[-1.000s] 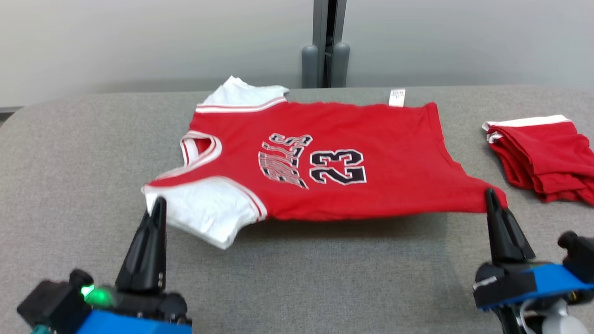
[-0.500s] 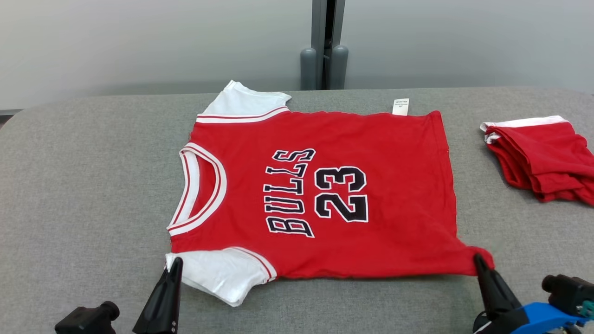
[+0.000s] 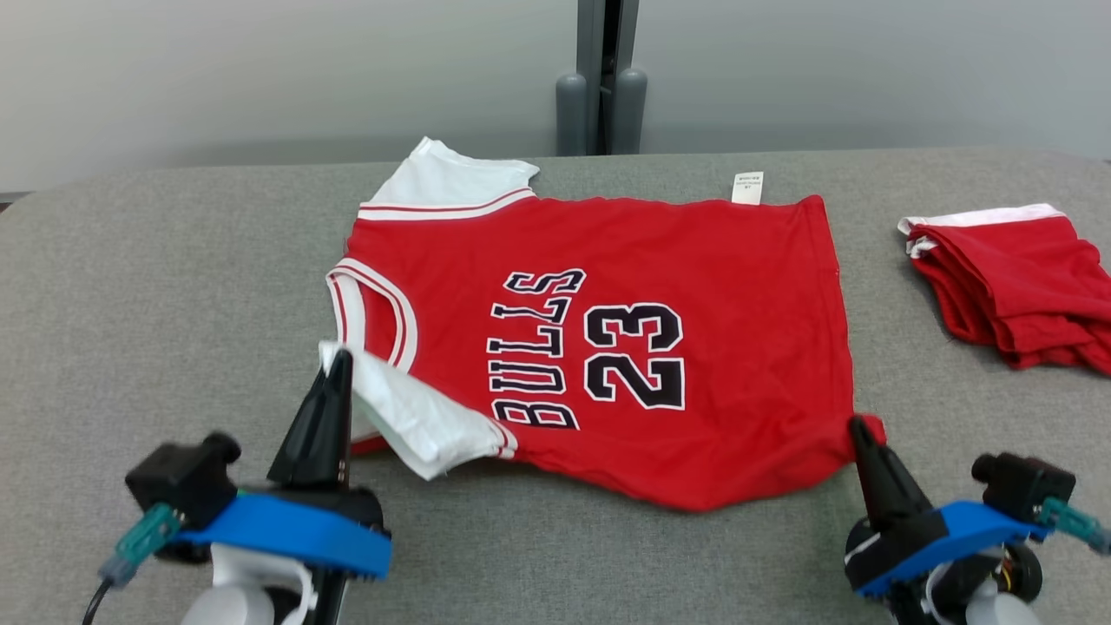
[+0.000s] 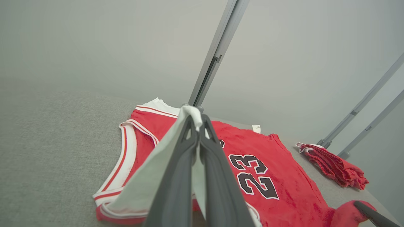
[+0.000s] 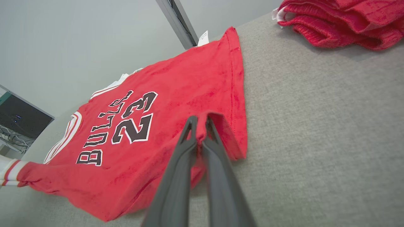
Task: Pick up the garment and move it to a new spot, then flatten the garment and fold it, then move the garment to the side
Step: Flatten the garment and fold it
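Note:
A red jersey (image 3: 608, 286) with white sleeves and "BULLS 23" in black lies spread on the grey table (image 3: 130, 286), neck to the left. My left gripper (image 3: 337, 358) is shut on the near white sleeve (image 3: 408, 417), which is lifted off the table; the left wrist view shows white cloth pinched at the fingertips (image 4: 196, 119). My right gripper (image 3: 857, 425) is shut on the near hem corner of the jersey (image 5: 217, 126), raised a little off the table, and the near edge between both grippers sags and curls.
A folded red garment with a white band (image 3: 1015, 278) lies at the right edge of the table. A grey post (image 3: 603, 78) stands behind the table's far edge against a pale wall. Bare grey table lies to the left and in front of the jersey.
Both grippers have lowered the jersey's near edge and carried it away from me; the white sleeve is still held up in the air and the near hem is still off the table.

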Controlling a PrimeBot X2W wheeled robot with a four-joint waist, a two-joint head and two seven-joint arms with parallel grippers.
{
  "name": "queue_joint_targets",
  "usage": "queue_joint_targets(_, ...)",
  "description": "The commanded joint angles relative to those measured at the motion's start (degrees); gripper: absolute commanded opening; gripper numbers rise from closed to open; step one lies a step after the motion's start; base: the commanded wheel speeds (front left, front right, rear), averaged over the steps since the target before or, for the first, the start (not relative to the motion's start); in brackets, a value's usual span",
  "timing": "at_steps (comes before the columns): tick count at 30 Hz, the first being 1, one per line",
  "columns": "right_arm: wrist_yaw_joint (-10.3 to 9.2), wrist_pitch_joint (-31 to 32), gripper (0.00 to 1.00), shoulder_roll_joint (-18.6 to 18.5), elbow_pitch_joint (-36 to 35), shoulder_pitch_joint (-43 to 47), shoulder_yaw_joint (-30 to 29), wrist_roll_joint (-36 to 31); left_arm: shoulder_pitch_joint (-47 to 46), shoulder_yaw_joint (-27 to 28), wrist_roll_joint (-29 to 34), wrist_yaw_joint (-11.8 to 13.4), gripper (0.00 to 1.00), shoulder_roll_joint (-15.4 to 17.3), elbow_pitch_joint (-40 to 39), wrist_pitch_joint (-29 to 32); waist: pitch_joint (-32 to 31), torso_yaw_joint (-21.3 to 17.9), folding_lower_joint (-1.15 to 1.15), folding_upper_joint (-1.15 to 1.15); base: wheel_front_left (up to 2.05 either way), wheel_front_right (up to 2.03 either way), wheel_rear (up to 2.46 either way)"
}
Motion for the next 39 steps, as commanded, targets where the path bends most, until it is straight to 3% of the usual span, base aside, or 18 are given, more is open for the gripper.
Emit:
queue_joint_targets(1,0.00,-0.61,0.00,-0.14,0.69,-2.12,-0.17,0.20,-3.06,-0.09,1.02,-0.64,0.00,-0.16,2.08,-0.83,0.45,-0.11,0.00,0.00,0.00,0.00,0.00)
queue_joint_targets(8,0.00,-2.24,0.00,-0.10,6.78,-10.94,-3.28,-1.68,-15.86,-1.01,2.44,-2.14,0.00,-3.26,14.89,-3.68,3.74,-0.57,0.00,0.00,0.00,0.00,0.00)
queue_joint_targets(14,0.00,-4.25,0.00,-0.12,12.02,-16.74,-3.14,-3.06,-23.45,-1.29,4.39,-3.06,0.00,-4.04,24.53,-6.65,6.95,-1.12,0.00,0.00,0.00,0.00,0.00)
queue_joint_targets(25,0.00,-8.02,0.03,-0.14,19.16,-21.16,-1.04,-3.45,-29.82,-0.24,6.57,-4.73,0.00,-6.14,33.20,-9.37,8.92,-1.32,0.00,0.00,0.00,0.00,0.00)
queue_joint_targets(26,0.00,-8.48,0.32,-0.14,19.60,-21.39,-0.98,-3.62,-30.18,-0.59,6.79,-5.21,0.15,-6.40,33.65,-9.40,8.94,-1.32,0.00,0.00,0.00,0.00,0.00)
queue_joint_targets(27,0.00,-9.05,0.56,-0.13,19.94,-21.61,-0.85,-3.94,-30.41,-1.03,7.00,-5.63,0.47,-6.60,34.15,-9.44,8.97,-1.35,0.00,0.00,0.00,0.00,0.00)
queue_joint_targets(28,0.00,-9.55,1.00,-0.13,20.24,-21.82,-0.75,-4.04,-30.59,-1.55,7.12,-6.04,1.00,-6.72,34.59,-9.43,8.96,-1.37,0.00,0.00,0.00,0.00,0.00)
queue_joint_targets(39,0.00,-12.92,1.00,-0.14,14.66,-17.98,-1.01,-9.68,-25.23,3.43,7.79,-7.19,1.00,-6.50,29.51,-9.50,7.20,-1.61,0.00,0.00,0.00,0.00,0.00)
